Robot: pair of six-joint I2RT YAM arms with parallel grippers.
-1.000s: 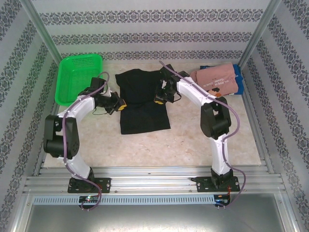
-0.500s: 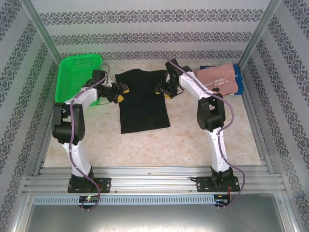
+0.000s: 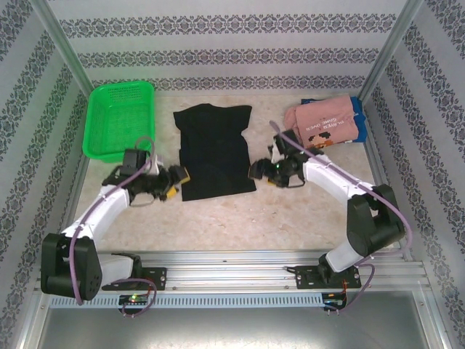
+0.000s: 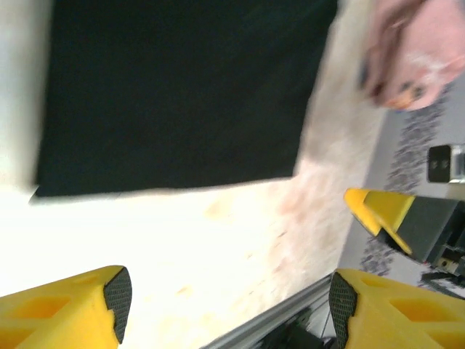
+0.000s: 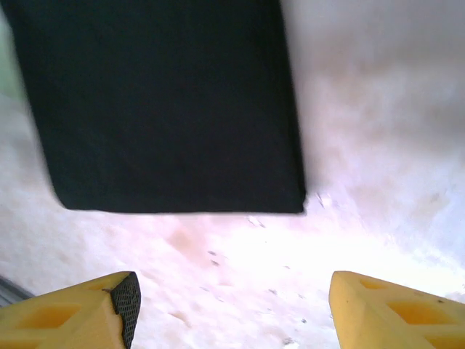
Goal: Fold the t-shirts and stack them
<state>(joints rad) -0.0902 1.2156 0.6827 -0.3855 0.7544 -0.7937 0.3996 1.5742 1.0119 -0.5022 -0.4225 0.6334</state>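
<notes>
Pale marbled table [image 3: 290, 211]: large plain black t-shirt [image 3: 216, 153] lies flat mid-table, long axis running far to near, collar at the far end, hem nearest the arm bases. Green plastic mesh basket [image 3: 120, 86] sits far-left. The folded pink t-shirt with white lettering [image 3: 323, 123] sits far-right on top of the blue t-shirt [image 3: 355, 107].

Left end effector [image 3: 176, 183] is just off the near-left hem corner, right end effector [image 3: 256, 171] just off the near-right corner. In both wrist views the fingers are spread wide and empty, with the hem edge ahead of them.

Each arm has its own corner, about equally near. The next move is probably to pinch both corners and fold the hem toward the collar.
</notes>
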